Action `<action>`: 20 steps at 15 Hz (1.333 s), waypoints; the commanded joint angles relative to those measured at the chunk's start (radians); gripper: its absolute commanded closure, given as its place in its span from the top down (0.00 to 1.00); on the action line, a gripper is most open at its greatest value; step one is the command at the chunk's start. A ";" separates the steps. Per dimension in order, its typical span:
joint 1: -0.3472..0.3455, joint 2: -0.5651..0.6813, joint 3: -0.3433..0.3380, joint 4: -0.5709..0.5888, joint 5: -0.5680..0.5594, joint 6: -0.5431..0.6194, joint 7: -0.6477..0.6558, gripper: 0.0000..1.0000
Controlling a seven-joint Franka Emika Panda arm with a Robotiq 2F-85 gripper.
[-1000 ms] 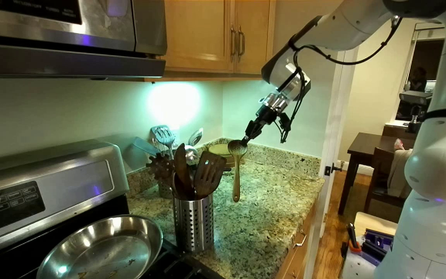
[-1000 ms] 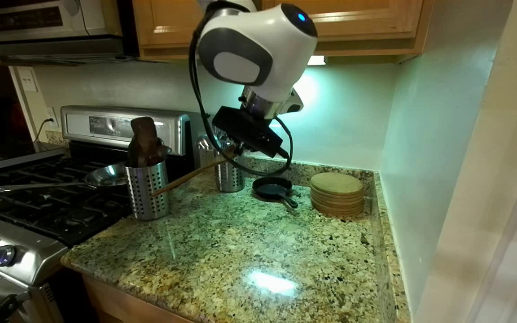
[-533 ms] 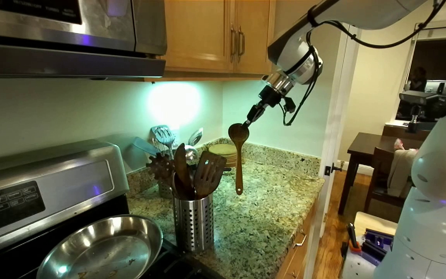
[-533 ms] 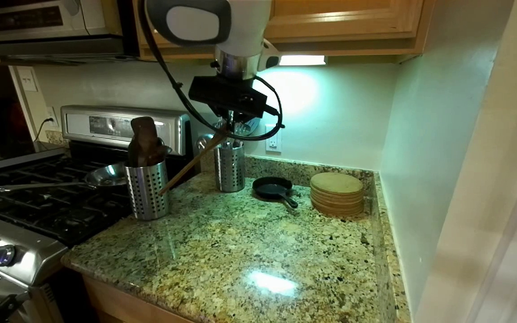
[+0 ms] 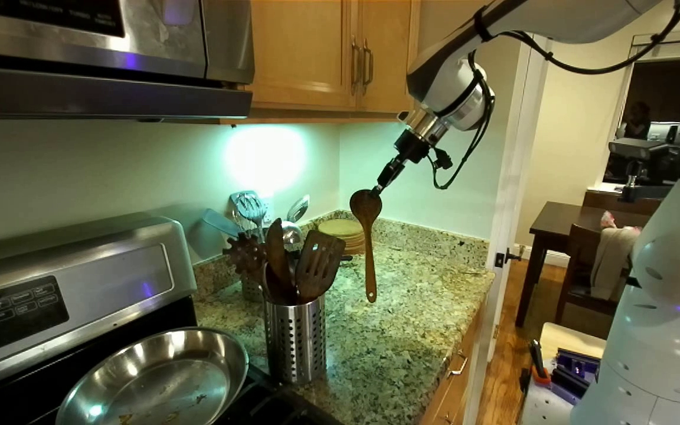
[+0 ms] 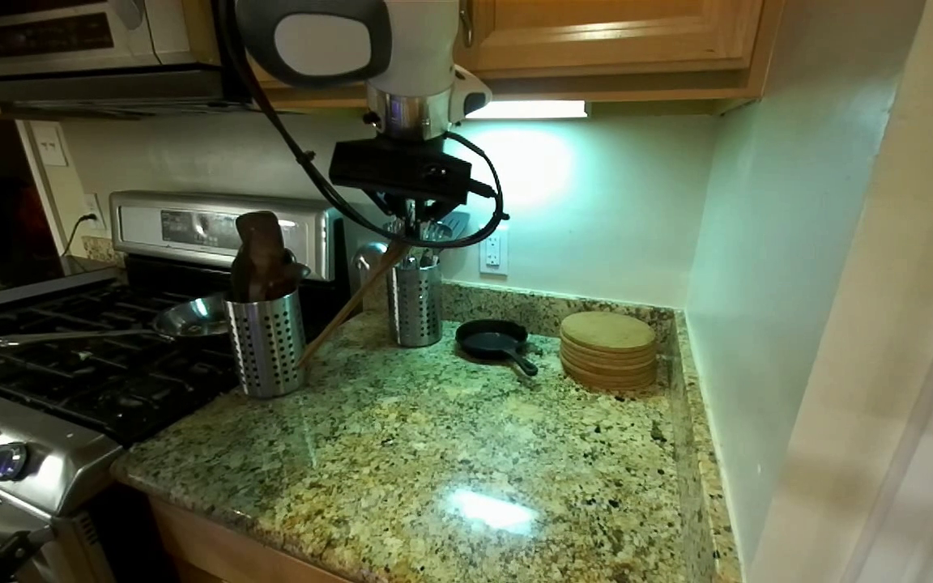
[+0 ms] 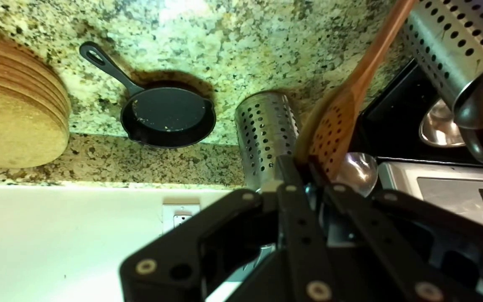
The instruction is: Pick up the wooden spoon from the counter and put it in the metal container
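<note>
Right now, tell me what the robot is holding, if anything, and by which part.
The wooden spoon: the pincer is shut on the edge of its perforated bowl, at the end away from the handle.

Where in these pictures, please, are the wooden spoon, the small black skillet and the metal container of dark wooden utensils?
Wooden spoon (image 7: 357, 83), wrist view: the neck joining handle and bowl.
Black skillet (image 7: 168, 110), wrist view: its flat inside base.
Metal container (image 5: 296, 342), in an exterior view: its perforated side wall.
</note>
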 commanded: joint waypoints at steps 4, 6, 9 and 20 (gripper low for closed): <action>0.042 -0.001 -0.040 0.000 -0.015 0.004 0.011 0.08; 0.042 -0.001 -0.040 0.000 -0.015 0.004 0.011 0.08; 0.047 -0.048 -0.033 -0.023 -0.046 0.030 0.003 0.05; 0.184 -0.377 -0.041 -0.150 -0.188 0.249 -0.022 0.05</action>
